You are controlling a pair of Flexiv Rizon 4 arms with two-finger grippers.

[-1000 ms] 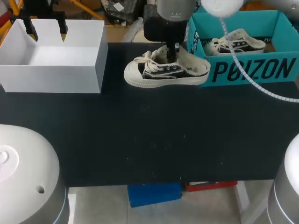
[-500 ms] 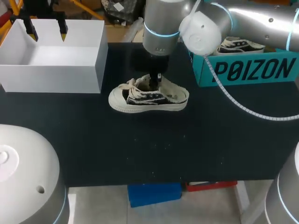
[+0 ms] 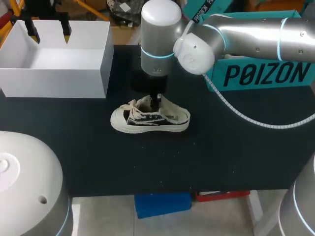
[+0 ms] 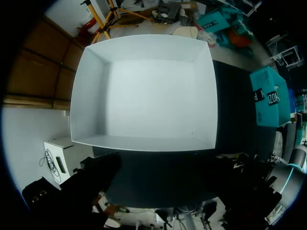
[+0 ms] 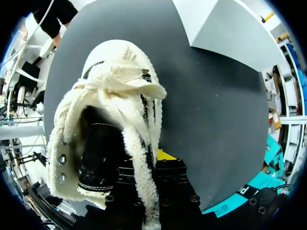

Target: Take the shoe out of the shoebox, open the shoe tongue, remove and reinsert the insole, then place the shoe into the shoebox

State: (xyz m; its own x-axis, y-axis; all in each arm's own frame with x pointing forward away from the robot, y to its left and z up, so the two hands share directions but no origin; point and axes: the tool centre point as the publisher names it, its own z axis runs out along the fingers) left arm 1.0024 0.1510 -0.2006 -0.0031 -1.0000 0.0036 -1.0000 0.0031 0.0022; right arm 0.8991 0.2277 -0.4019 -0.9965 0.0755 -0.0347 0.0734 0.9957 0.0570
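Shoe (image 3: 150,117) stood upright near the middle of the black table (image 3: 162,162), toe toward the left arm's side, well apart from the teal shoebox (image 3: 266,73). Right gripper (image 3: 157,101) was clamped on the shoe's collar wall, one finger inside and one outside. Left gripper (image 3: 49,35) hung over the open white box (image 3: 54,64) at the table's far left corner, fingers spread wide, holding nothing.

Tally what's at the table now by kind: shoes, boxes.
Shoes: 2, the black and cream shoe on the table and its mate in the teal shoebox
Boxes: 2, the white box and the teal shoebox
Total: 4
The inside of the teal shoebox is hidden, but the shoe seen in it earlier is counted.
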